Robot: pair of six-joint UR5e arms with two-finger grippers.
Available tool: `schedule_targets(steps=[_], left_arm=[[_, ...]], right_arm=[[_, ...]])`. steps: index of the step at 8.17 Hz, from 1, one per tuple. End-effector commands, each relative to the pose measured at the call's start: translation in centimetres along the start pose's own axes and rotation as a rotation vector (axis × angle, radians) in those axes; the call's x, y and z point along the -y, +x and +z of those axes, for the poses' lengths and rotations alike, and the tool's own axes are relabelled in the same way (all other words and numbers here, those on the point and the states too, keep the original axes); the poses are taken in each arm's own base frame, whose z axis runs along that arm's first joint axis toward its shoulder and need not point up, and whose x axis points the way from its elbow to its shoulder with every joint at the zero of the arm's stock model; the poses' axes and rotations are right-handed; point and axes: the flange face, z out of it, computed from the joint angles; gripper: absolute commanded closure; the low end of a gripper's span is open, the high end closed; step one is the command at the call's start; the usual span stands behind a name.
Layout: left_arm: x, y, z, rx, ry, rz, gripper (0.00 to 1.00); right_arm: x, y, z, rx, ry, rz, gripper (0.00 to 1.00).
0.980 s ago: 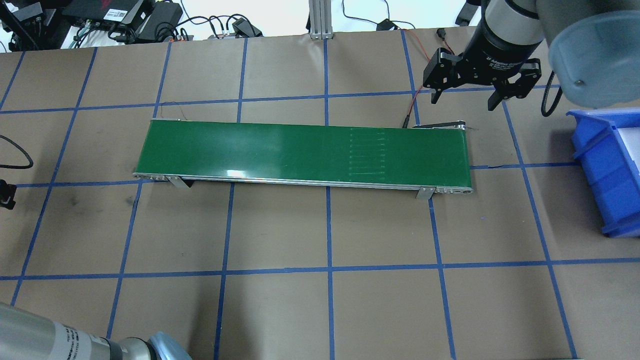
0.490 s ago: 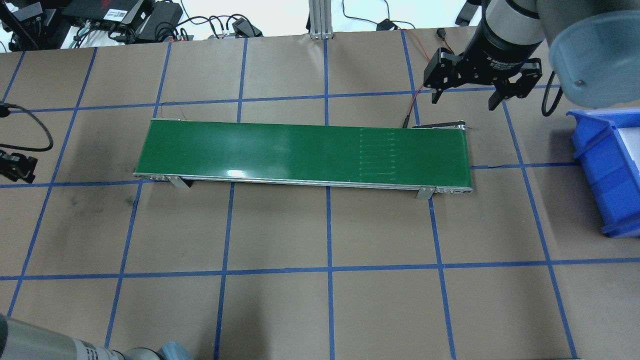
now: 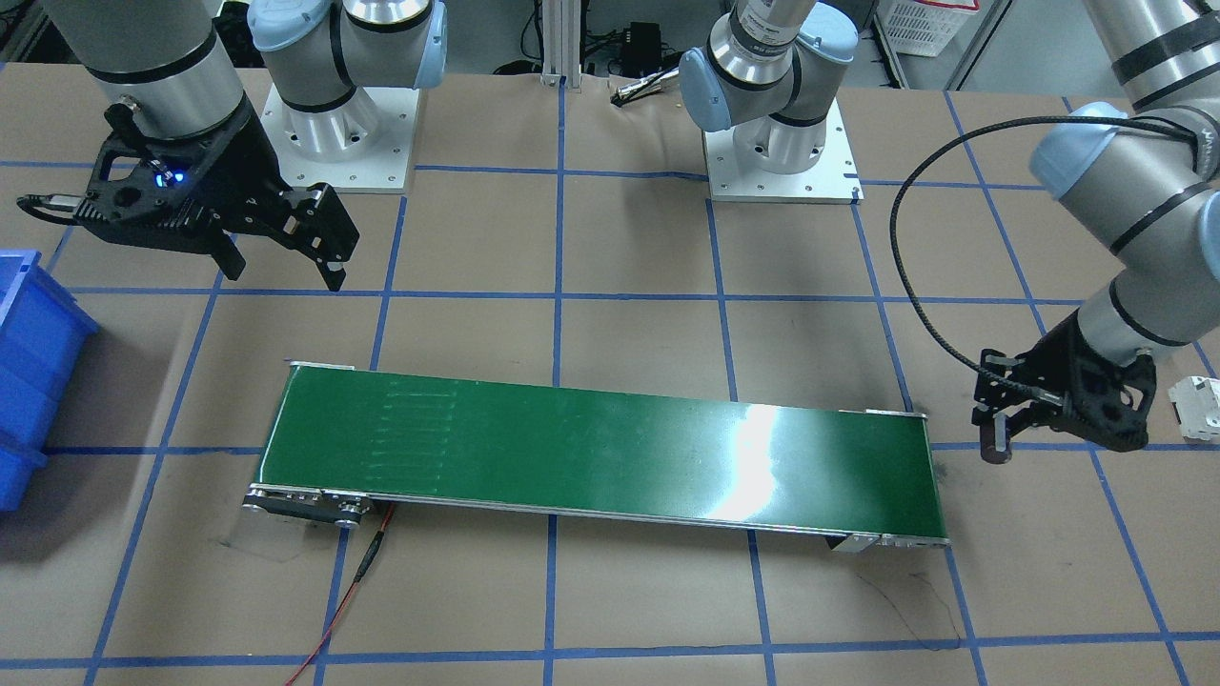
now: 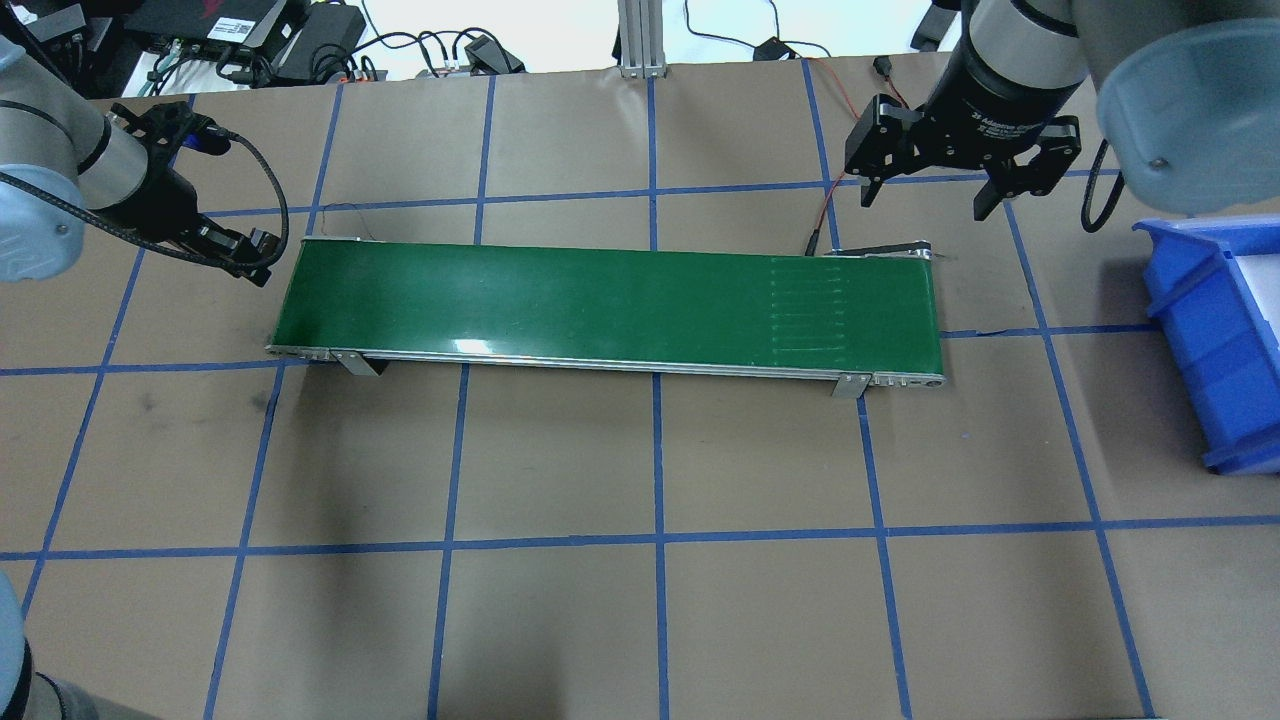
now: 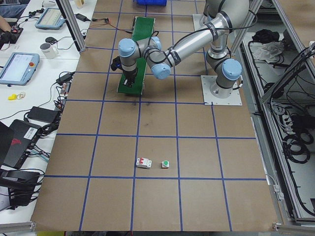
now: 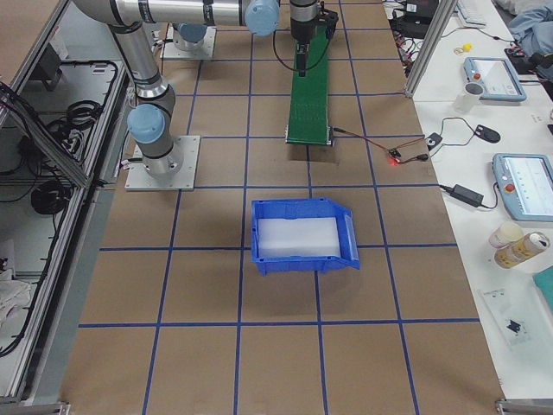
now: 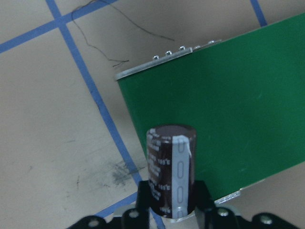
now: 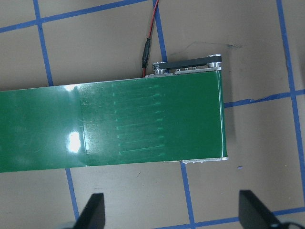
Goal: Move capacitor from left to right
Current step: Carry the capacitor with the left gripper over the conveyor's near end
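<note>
The dark brown cylindrical capacitor with a pale grey stripe (image 7: 170,171) is pinched between the fingers of the left gripper (image 7: 171,202). It is held just beside the left end of the long green conveyor belt (image 7: 238,95) and not yet over it.

The step in hand is judged to be delivery of the part onto the belt. The capacitor should be carried over the middle of the belt's width, lowered close to the surface and only then released, so that it is neither dropped nor rolled off an edge.

The right gripper (image 4: 925,200) is held spread near the belt's right end, with the blue plastic bin (image 4: 1215,330) farther right.

The grasp is shown clearly only in the left wrist view. In the overhead view the part cannot be made out.
</note>
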Motion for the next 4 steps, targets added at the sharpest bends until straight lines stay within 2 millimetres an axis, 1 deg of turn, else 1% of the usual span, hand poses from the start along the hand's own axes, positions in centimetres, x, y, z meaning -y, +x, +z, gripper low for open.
schedule_targets(steps=[1,2,3,4], left_arm=[[0.8,0.1,3.1,-0.056,-0.012,-0.12,1.0],[0.9,-0.1,3.8,-0.062,-0.021,-0.134,1.0],[1.0,-0.1,3.8,-0.064,-0.02,-0.179,1.0],[1.3,0.5,4.3,-0.07,-0.027,-0.214,1.0]], right_arm=[[0.0,0.0,0.0,0.0,0.001,0.003,0.0],[0.0,0.0,0.0,-0.001,0.001,0.001,0.0],[0.0,0.0,0.0,-0.003,0.001,0.001,0.0],[0.0,0.0,0.0,-0.004,0.002,0.0,0.0]])
